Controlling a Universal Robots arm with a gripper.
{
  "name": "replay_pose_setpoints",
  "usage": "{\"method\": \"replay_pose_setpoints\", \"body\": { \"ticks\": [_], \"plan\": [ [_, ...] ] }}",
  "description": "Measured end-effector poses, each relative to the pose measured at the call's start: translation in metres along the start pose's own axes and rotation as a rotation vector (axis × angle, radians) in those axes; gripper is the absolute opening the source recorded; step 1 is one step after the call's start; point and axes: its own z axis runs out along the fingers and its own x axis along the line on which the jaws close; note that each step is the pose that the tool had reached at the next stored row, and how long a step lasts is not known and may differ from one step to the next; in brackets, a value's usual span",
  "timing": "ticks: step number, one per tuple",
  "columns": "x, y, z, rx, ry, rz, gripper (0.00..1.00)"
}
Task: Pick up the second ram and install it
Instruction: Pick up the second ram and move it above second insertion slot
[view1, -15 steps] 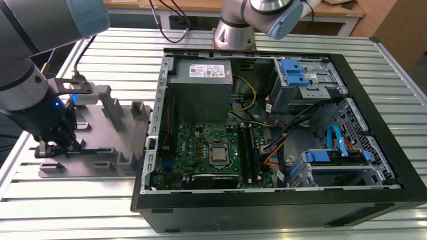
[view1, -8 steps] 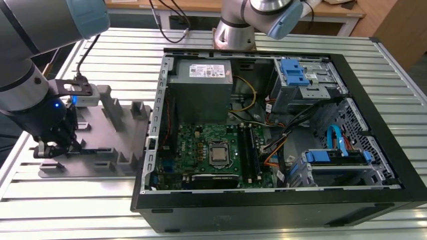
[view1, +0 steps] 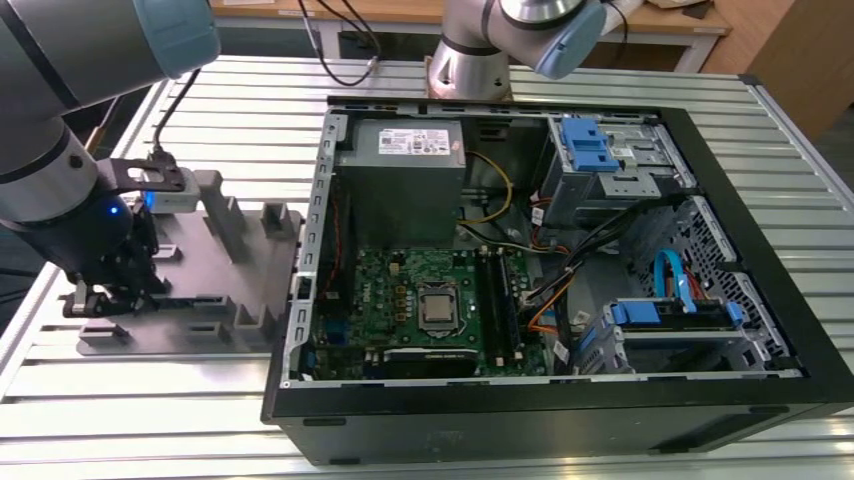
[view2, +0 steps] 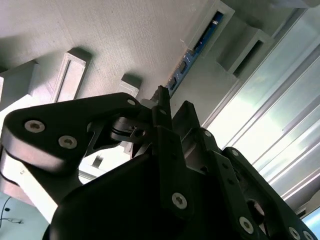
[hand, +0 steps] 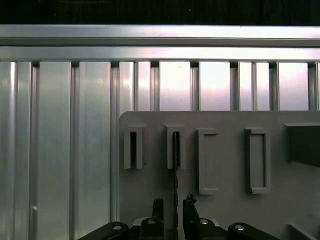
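Grey plastic fixture tray (hand: 225, 120) lies on the ribbed metal surface (hand: 60, 150). The second ram (hand: 176, 150) stands on edge in one of its slots, a thin dark strip that shows blue-green in the second wrist view (view2: 192, 55). My fingers (hand: 189, 206) sit either side of one end of it with a narrow gap, not clamped, and in the exterior view I'm low over the tray, to the exterior view's left of the open computer case (view1: 534, 425).

Matt grey plastic fixture tray (hand: 225, 120) rests on ribbed, shiny metal table (hand: 55, 150).
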Motion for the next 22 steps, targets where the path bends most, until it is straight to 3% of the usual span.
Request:
{"method": "replay_pose_setpoints", "body": {
  "ticks": [5, 8, 13, 14, 16, 22],
  "plan": [
    [0.0002, -0.0001, 0.0076, 0.0, -0.0019, 0.0, 0.27],
    [0.0003, -0.0001, 0.0114, -0.0002, -0.0093, 0.0, 0.27],
    [0.0002, -0.0002, 0.0114, -0.0002, -0.0096, 0.0, 0.27],
    [0.0002, -0.0002, 0.0115, -0.0002, -0.0096, 0.0, 0.26],
    [0.0003, -0.0003, 0.0114, -0.0002, -0.0096, 0.0, 0.11],
    [0.0002, -0.0004, 0.0114, -0.0002, -0.0096, 0.0, 0.11]
  ]
}}
